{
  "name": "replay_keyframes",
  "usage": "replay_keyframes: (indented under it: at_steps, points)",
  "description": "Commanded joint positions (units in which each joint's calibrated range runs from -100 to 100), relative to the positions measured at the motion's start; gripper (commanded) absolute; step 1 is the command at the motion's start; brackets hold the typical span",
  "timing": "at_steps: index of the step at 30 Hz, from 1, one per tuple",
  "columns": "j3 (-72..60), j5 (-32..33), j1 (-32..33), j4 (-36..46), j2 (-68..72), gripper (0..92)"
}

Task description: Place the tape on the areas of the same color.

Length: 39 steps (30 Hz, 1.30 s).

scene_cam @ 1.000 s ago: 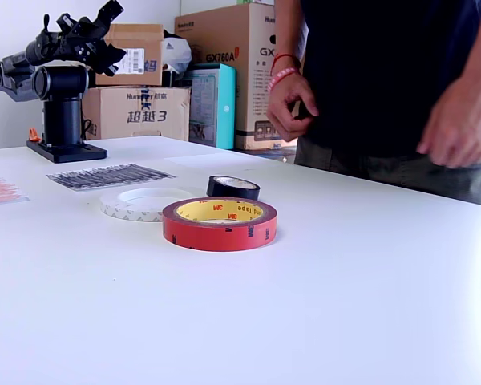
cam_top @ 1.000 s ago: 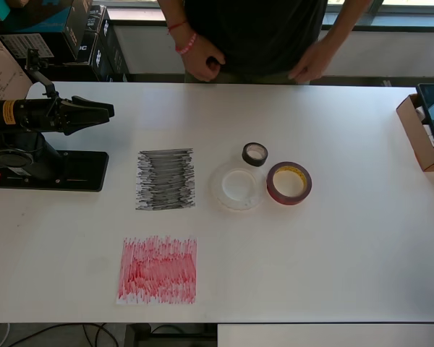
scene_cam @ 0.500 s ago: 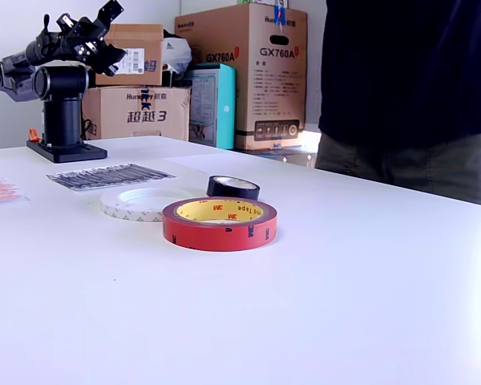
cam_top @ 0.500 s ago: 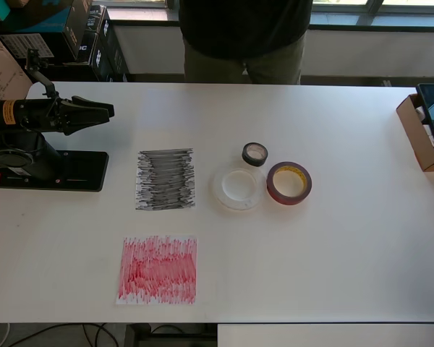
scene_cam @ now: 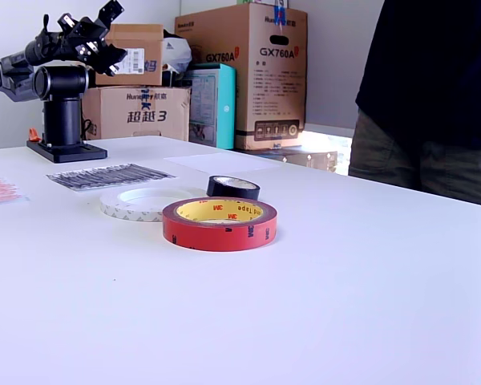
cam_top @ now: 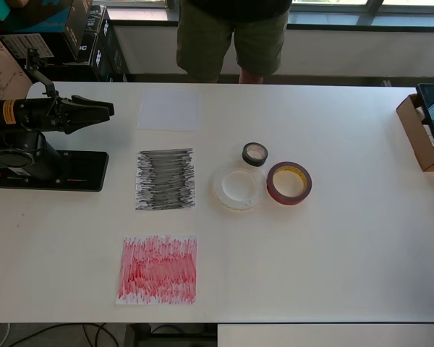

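On the white counter [cam_top: 347, 260] we see three tape rolls grouped near the middle: the small black roll [cam_top: 254, 153] lies farthest from the overhead view's lower edge, the wide white roll [cam_top: 237, 188] lies just below and to its left in that view, and the dark-red roll [cam_top: 289, 183] with a yellowish core lies just beside the white roll on the overhead view's right. In the exterior view we find the dark-red roll [scene_cam: 220, 224] nearest the camera, the white roll [scene_cam: 144, 203] behind it toward that view's left, and the black roll [scene_cam: 233, 188] behind both. None of the rolls rests on a patch. The black scribbled patch [cam_top: 166, 179] lies to the overhead view's left of the white roll, the red scribbled patch [cam_top: 158, 269] lies below it near the counter's lower edge, and the plain white sheet [cam_top: 169, 110] lies above it near the far edge. The arm is folded over its black base [cam_top: 54, 170] at the overhead view's left, well apart from the rolls; its gripper [cam_top: 101, 110] holds nothing, and its jaws are spread. A person [cam_top: 233, 40] in shorts stands at the far edge.
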Motion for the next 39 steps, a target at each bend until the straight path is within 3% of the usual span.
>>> replay_keyframes:
  at_steps: [1, 18, 22, 25, 39]
  points:
    - [-0.08, -0.25, -0.16, 0.25, -0.41, 61.4]
    - [-0.44, -0.50, -3.71, -0.34, -0.22, 61.4]
    - [-3.35, -0.41, -3.24, -5.52, 1.83, 61.4]
    - [-7.25, 0.08, -3.08, -8.91, 6.42, 61.4]
    - [-39.24, 0.32, -5.29, -8.91, 44.96, 61.4]
